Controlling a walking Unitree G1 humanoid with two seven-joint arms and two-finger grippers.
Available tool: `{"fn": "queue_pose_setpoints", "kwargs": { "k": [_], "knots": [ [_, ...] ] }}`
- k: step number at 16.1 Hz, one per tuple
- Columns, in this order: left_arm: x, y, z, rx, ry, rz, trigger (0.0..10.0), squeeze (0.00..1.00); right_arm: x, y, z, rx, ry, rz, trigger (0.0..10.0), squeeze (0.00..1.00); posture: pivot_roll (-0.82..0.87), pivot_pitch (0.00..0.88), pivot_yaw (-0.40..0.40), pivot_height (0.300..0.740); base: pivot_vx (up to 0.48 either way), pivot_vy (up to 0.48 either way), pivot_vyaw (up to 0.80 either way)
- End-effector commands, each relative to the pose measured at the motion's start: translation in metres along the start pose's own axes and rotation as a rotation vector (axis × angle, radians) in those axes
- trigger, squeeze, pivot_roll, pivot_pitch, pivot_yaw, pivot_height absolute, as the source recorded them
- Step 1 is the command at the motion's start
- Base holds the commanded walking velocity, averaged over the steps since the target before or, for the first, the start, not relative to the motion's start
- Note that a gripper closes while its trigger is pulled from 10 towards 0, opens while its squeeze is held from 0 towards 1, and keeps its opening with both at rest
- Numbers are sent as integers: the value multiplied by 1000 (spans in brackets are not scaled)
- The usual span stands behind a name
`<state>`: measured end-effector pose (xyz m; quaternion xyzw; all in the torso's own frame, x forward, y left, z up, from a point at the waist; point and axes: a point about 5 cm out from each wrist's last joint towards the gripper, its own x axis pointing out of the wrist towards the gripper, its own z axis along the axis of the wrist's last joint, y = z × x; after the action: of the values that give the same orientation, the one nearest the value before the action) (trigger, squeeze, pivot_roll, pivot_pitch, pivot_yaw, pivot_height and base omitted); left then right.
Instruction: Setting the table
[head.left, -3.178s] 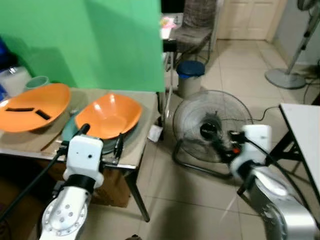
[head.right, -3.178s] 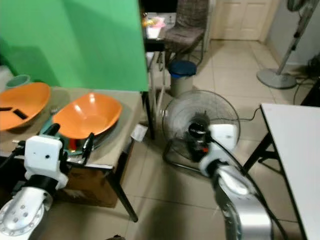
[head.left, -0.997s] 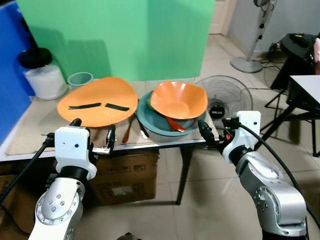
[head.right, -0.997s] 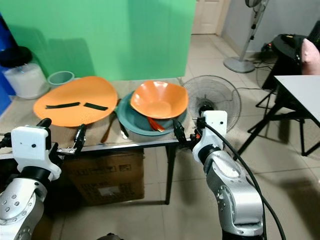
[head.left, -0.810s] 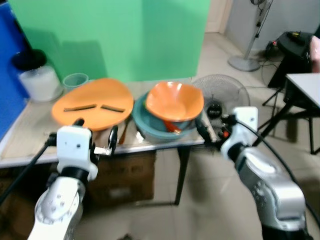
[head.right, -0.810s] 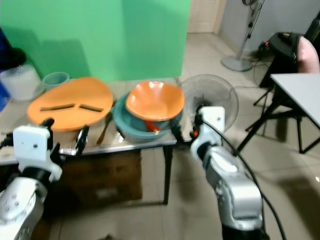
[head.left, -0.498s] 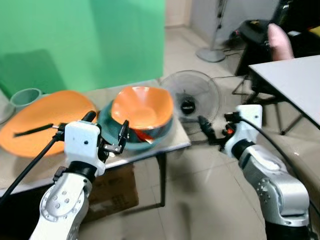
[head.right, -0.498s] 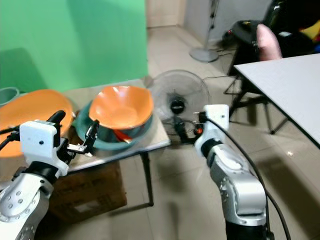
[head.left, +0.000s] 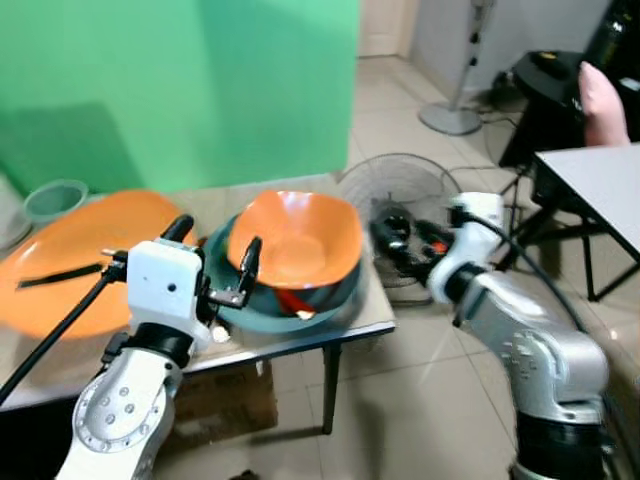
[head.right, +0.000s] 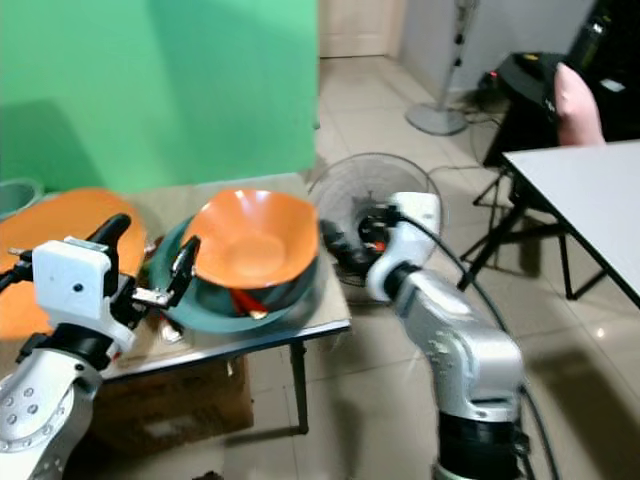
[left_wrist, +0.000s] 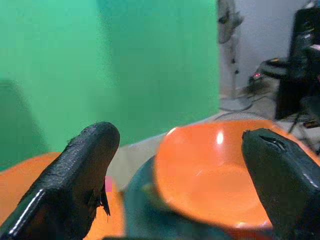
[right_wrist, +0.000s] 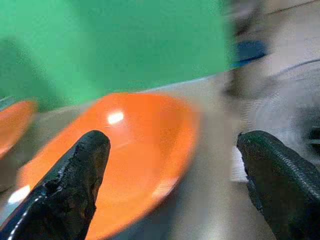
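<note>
Left eye view: orange bowl (head.left: 296, 237) sits nested in the teal dish (head.left: 285, 303) on the table (head.left: 375, 305). Left gripper (head.left: 212, 262), fingers spread, hovers just beside the bowl's near-left rim. Right gripper (right_wrist: 177, 172), fingers spread, aims at the bowl from its other side. Recommended: straddle the bowl rim squarely with one finger inside before closing; lift vertically to avoid dragging the dish.

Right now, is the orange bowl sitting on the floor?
No, the orange bowl sits inside a teal dish on the table, not on the floor.
</note>
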<state>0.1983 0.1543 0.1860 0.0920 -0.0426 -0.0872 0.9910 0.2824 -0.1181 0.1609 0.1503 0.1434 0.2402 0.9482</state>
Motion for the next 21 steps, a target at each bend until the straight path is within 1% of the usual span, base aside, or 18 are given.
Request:
{"fn": "queue_pose_setpoints", "kwargs": {
  "k": [1,2,3,4,5,6,7,8,9,10,12,13,14,16,18,21],
  "knots": [
    [0,-1,2,16,5,-33,10000,1000,9,0,-5,47,112,62,10000,1000,13,0,13,740,0,0,0],
    [0,-1,2,20,12,-48,10000,1000,12,0,-5,62,135,73,10000,1000,13,0,13,740,0,0,0],
    [1,-2,2,17,21,-81,10000,1000,21,-2,-3,89,154,66,10000,1000,10,0,19,740,0,0,0],
    [2,-5,2,10,36,-151,10000,1000,39,-9,1,114,164,-14,10000,1000,10,0,24,740,0,0,0],
    [2,-8,3,9,40,-187,10000,980,45,-12,3,120,163,-42,10000,984,12,0,24,740,0,0,0],
    [2,-8,3,14,42,-200,10000,965,49,-13,5,124,157,-52,10000,851,12,0,24,740,0,0,0],
    [2,-11,3,1,49,-232,10000,757,57,-15,8,141,158,-68,10000,0,13,0,25,740,0,0,0],
    [1,-13,3,-11,54,-264,10000,314,64,-15,8,152,171,-71,10000,0,11,0,26,740,0,0,0],
    [1,-14,3,-24,55,-278,10000,118,70,-14,8,166,196,-65,10000,0,10,0,28,740,0,0,0],
    [1,-15,4,-35,54,-288,10000,4,75,-14,9,186,210,-65,10000,0,10,0,28,740,0,0,0],
    [1,-15,5,-40,58,-302,10000,0,84,-13,12,217,214,-66,10000,0,11,0,28,740,0,0,0],
    [0,-16,5,-39,61,-309,10000,0,88,-11,13,221,219,-68,4549,0,11,0,28,740,0,0,0],
    [0,-16,5,-39,63,-312,10000,0,91,-11,14,239,223,-73,0,0,15,0,26,740,0,0,0],
    [-1,-16,5,-40,69,-318,10000,0,95,-12,14,271,242,-81,0,0,18,0,22,740,0,0,0],
    [-2,-17,5,-43,75,-324,10000,0,97,-14,14,317,256,-79,0,0,21,0,19,740,0,0,0],
    [-4,-17,4,-45,82,-329,10000,0,97,-15,13,355,291,-63,0,0,18,0,16,740,0,0,0]
  ]
}}
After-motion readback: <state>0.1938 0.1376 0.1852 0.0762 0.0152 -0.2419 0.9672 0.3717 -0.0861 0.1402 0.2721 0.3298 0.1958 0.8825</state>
